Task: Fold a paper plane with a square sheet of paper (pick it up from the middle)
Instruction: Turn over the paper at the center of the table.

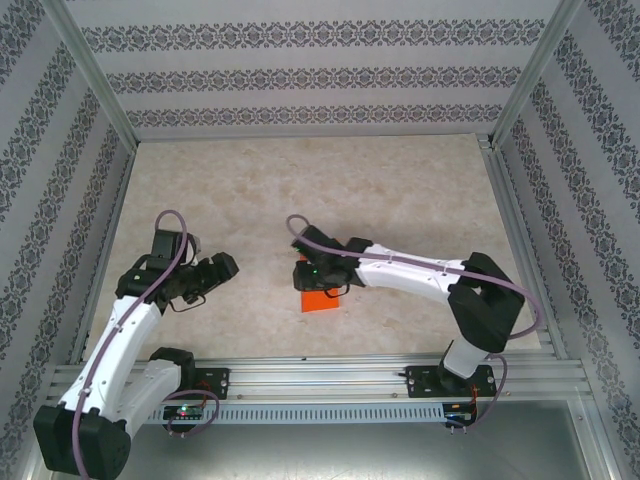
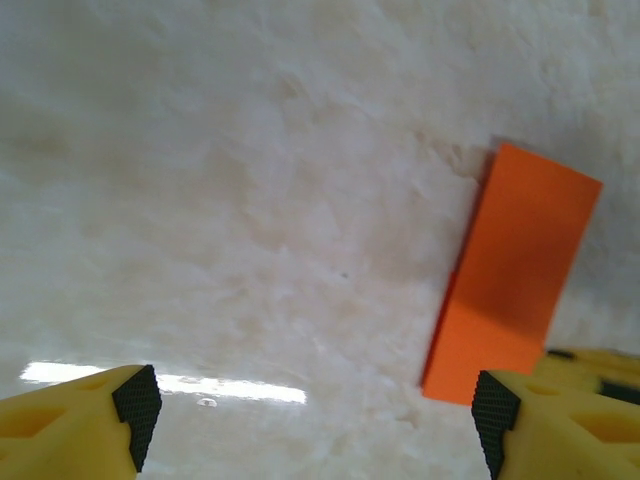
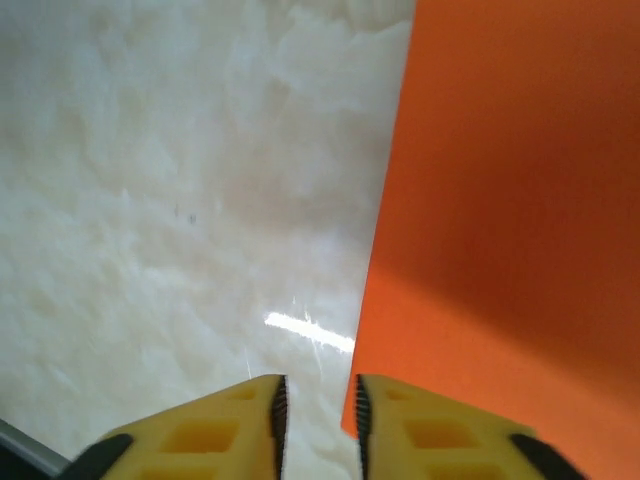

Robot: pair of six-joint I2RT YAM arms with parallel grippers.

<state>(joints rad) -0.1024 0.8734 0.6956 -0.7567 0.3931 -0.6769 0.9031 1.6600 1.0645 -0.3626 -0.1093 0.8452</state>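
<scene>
Right pincer (image 3: 320, 395) at bottom centre of its wrist view, narrowly parted, nothing between the pads, just left of the orange sheet of paper (image 3: 500, 200) lying on the table (image 3: 180, 180). Left pincer (image 2: 315, 410) spread wide and empty, sheet just beyond at lower right. Probably light, limp, prone to sliding on the smooth top; best pinched gently at mid-edge. From left wrist: narrow rectangle, likely folded. From overhead: centre of frame, partly tucked under the right pincer.

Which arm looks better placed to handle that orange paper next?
Right, probably. The right end effector sits at the edge of the orange paper, above it. The left end effector hangs open off to the side, apart from the paper.
</scene>
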